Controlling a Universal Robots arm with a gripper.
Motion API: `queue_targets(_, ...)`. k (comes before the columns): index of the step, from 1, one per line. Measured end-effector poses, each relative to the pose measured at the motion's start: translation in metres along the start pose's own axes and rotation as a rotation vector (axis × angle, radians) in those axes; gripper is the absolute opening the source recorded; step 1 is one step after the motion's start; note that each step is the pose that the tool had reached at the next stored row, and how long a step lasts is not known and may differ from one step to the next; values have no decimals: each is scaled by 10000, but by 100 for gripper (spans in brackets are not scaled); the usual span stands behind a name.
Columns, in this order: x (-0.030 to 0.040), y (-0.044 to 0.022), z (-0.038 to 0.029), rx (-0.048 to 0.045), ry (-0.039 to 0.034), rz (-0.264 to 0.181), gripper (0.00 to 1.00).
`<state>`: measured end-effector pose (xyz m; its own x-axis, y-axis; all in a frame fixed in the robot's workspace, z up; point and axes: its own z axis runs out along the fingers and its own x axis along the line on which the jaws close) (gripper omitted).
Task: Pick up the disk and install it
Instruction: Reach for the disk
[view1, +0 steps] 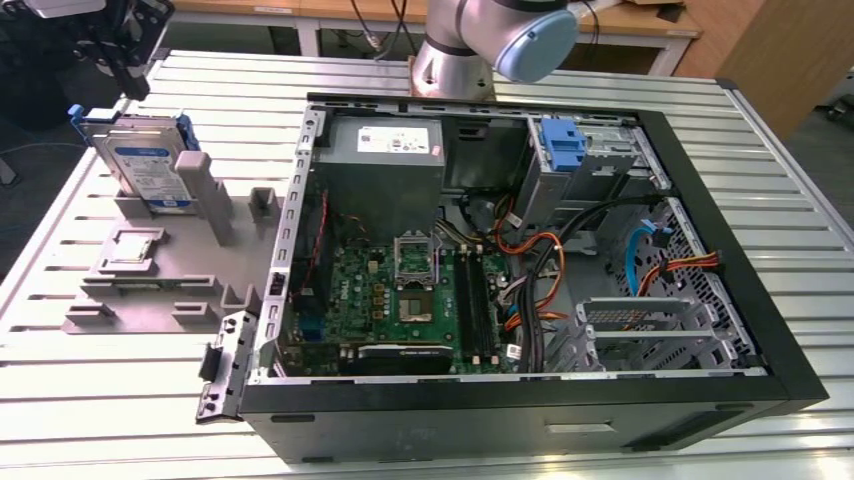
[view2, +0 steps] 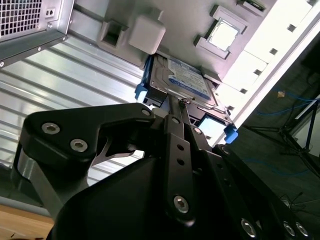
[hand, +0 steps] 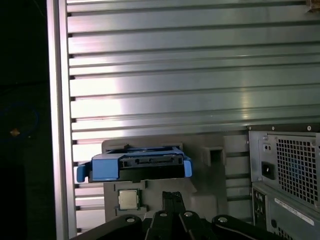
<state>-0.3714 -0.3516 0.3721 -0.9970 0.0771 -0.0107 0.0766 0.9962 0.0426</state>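
Standing upright in a grey holder (view1: 160, 290) at the exterior view's far left, the disk (view1: 144, 160) shows its blue-and-white label; the first wrist view gives its blue-railed edge instead. Just above it the gripper (view2: 181, 102) hangs, thin black jaws pressed together, empty.

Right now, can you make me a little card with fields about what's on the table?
disk: upright in the grey holder, at the exterior view's left
holder: grey, on the slatted table, beside the case
case: open, insides showing
chip: square, lying flat in the holder
gripper: just above the disk, jaws shut, holding nothing
task: disk not yet picked up
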Motion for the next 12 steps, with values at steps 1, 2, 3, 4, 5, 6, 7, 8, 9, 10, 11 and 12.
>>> queue_targets(1,15,0,1,1,1,1,10)
queue_targets(2,30,0,3,0,1,1,10)
queue_targets(3,44,-1,4,1,2,1,10)
queue_targets(4,57,-1,6,0,1,1,10)
queue_targets(5,69,-1,7,0,1,2,10)
queue_targets(6,80,-1,9,0,2,2,10)
queue_targets(7,93,-1,10,0,1,2,10)
queue_targets(8,105,-1,12,0,1,2,10)
queue_targets(9,116,-1,12,1,2,2,10)
queue_targets(10,128,-1,14,1,2,2,10)
queue_targets(11,140,-1,15,1,2,2,10)
queue_targets(12,152,0,16,1,2,2,10)
